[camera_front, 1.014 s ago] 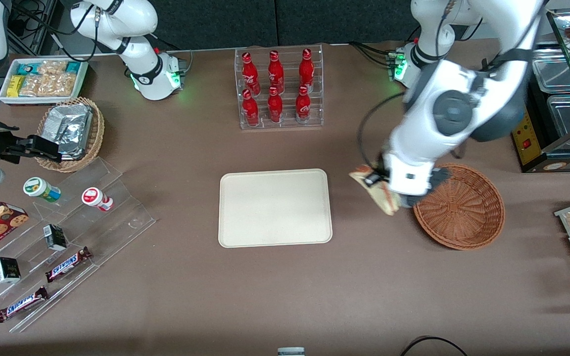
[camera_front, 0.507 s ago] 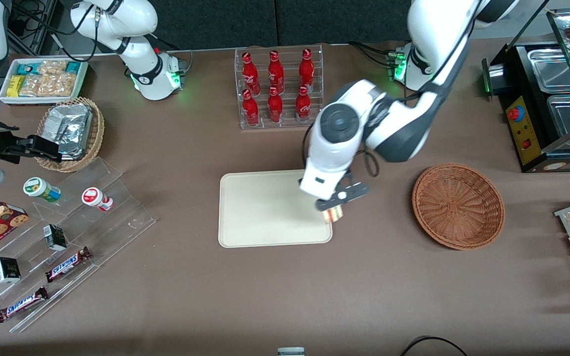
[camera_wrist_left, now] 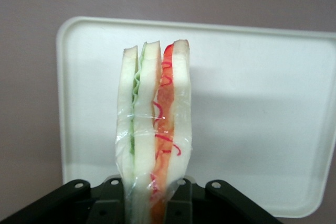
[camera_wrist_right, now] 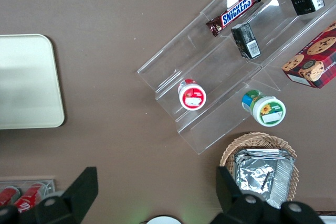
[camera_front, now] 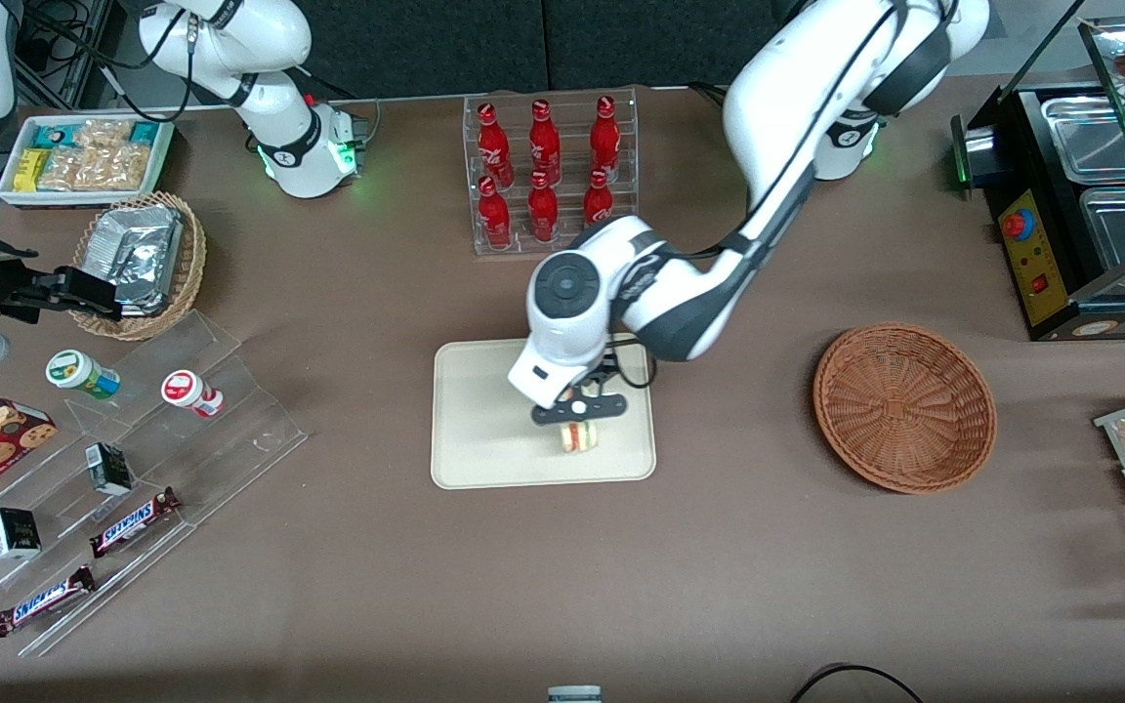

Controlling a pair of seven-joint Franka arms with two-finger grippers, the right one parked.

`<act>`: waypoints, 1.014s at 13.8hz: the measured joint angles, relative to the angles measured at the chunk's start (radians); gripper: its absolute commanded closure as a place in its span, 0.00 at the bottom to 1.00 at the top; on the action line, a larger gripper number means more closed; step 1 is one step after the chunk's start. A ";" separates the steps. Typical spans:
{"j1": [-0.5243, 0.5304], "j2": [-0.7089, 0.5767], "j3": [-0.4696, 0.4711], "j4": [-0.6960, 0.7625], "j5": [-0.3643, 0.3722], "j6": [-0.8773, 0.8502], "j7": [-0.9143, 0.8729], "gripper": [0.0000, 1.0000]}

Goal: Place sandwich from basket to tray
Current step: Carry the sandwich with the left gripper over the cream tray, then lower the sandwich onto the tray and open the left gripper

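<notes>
My left gripper (camera_front: pixel 579 422) hangs over the cream tray (camera_front: pixel 484 410), shut on the sandwich (camera_front: pixel 580 436). The wrist view shows the clear-wrapped wedge (camera_wrist_left: pixel 155 124) of white bread with green and orange-red filling clamped between the black fingers (camera_wrist_left: pixel 107 203), its layered edge facing up at the wrist camera. The sandwich is above the part of the tray nearer the front camera and toward the working arm's end. The reddish-brown wicker basket (camera_front: pixel 904 405) stands empty on the table, toward the working arm's end.
A clear rack of red bottles (camera_front: pixel 548 176) stands farther from the camera than the tray. Toward the parked arm's end are a tan basket of foil packets (camera_front: pixel 138 259), a white snack box (camera_front: pixel 84 156) and an acrylic stand (camera_front: pixel 133 459) with snacks. A black appliance (camera_front: pixel 1090 195) is by the basket.
The left arm has carried the sandwich from beside the basket across to above the tray. The basket stayed put and is empty.
</notes>
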 measured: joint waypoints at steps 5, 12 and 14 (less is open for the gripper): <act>-0.012 0.113 0.010 0.009 0.043 0.125 0.065 0.89; -0.014 0.136 0.008 0.033 0.070 0.148 0.051 0.00; -0.013 0.126 0.008 0.049 0.070 0.138 0.038 0.00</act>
